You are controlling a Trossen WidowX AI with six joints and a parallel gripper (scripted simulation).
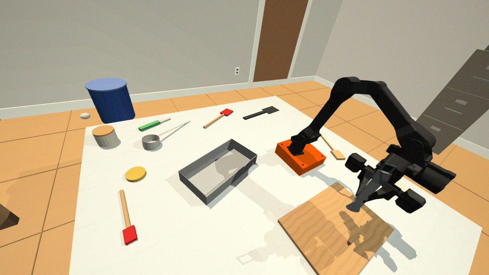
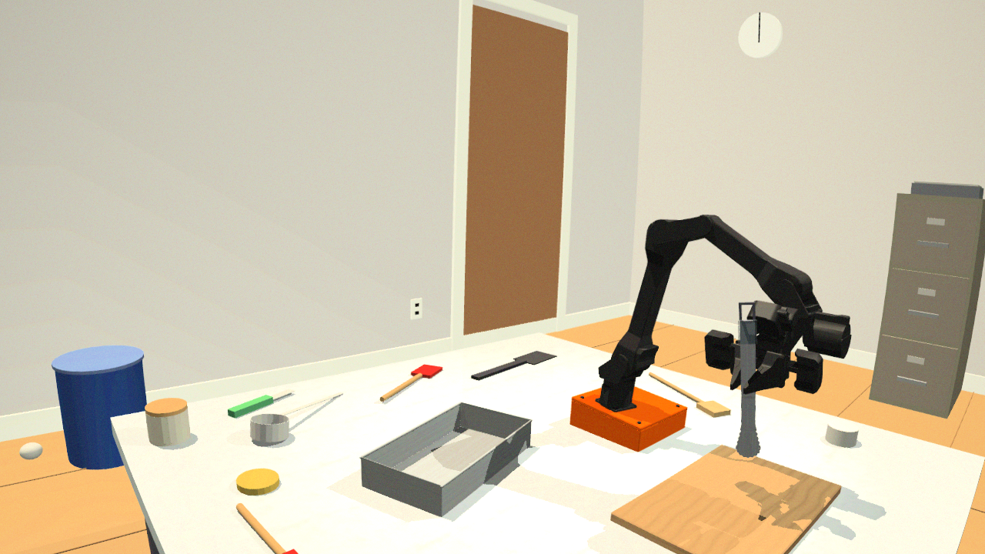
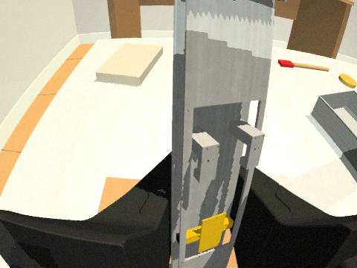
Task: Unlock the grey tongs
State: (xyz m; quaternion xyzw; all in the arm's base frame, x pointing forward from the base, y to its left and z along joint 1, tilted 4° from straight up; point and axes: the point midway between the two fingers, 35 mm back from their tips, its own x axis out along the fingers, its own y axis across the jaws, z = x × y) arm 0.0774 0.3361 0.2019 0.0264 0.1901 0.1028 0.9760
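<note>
Grey tongs [image 1: 369, 190] [image 2: 748, 406] [image 3: 227, 82] upright — clamped in fingers [image 1: 364, 181] [image 2: 742, 375] — tips down.

grey tongs [image 1: 368, 190] [image 3: 227, 74], upright, tips down above the wooden board [image 1: 328, 222] [image 2: 709, 495], roasting tin [image 1: 193, 186] [image 2: 402, 485] [image 3: 335, 115] well apart

My arm arches up from its foot above the worktop [image 1: 164, 225] [image 2: 330, 509] and bends down toward the near right. The wrist [image 1: 393, 164] [image 2: 792, 323] sits lower than the elbow [image 1: 347, 83] [image 2: 671, 237]. My hand [image 1: 371, 191] [image 2: 750, 378] [image 3: 201, 160] hangs raised, fingers stopped part-way, clamped on something.
</note>
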